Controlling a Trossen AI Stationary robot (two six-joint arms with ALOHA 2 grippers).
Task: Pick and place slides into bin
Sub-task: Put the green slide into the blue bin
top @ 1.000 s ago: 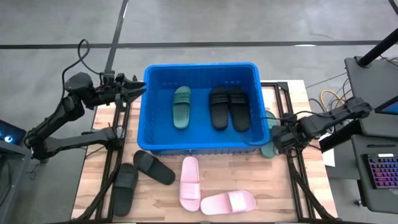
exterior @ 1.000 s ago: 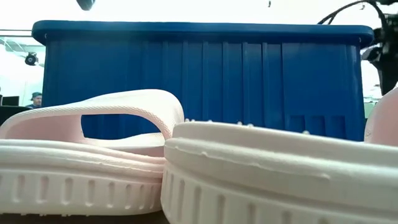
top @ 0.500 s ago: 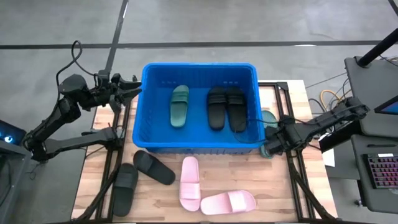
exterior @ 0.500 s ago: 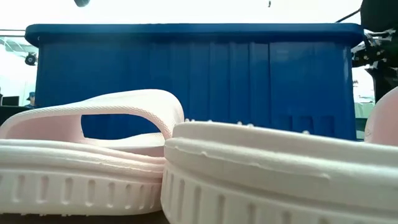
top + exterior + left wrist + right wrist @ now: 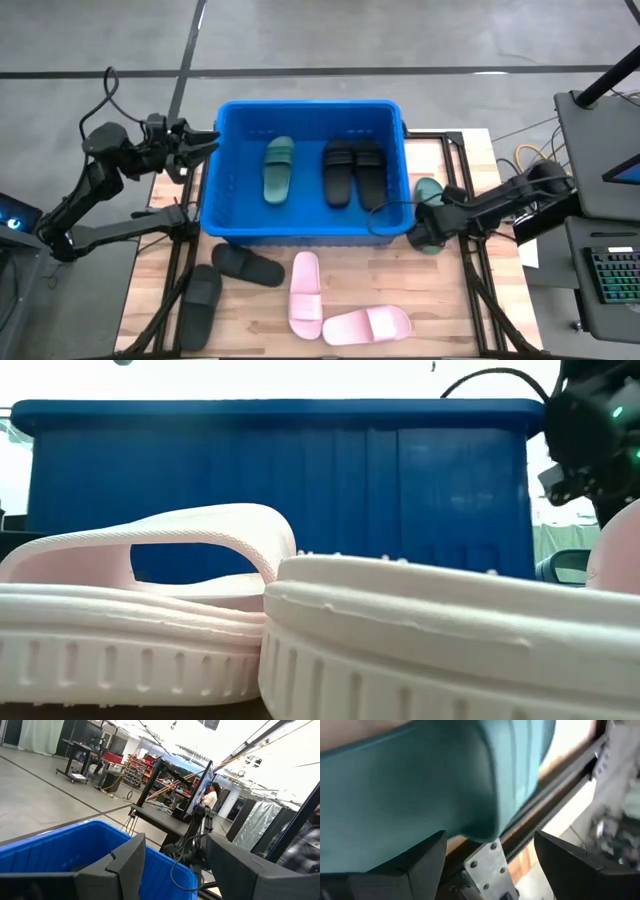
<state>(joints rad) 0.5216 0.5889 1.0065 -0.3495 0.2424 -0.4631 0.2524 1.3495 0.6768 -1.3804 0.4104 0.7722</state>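
High view showed three slides inside the blue bin (image 5: 212, 180) and the parted, empty left gripper (image 5: 205, 143) beside it, while right wrist view showed the spread, empty right gripper (image 5: 490, 865) over the green slide (image 5: 420, 785).

A pale wooden surface (image 5: 450, 300) carries everything, with black metal frame rails (image 5: 480, 290) running along its sides. Grey floor (image 5: 330, 40) with a dark line across it lies beyond. At the right edge sit a keyboard (image 5: 612, 285) and coiled cables (image 5: 535, 155). In the left wrist view, a workshop hall shows a person in a pale top (image 5: 209, 798) beside a dark stand (image 5: 170, 785).
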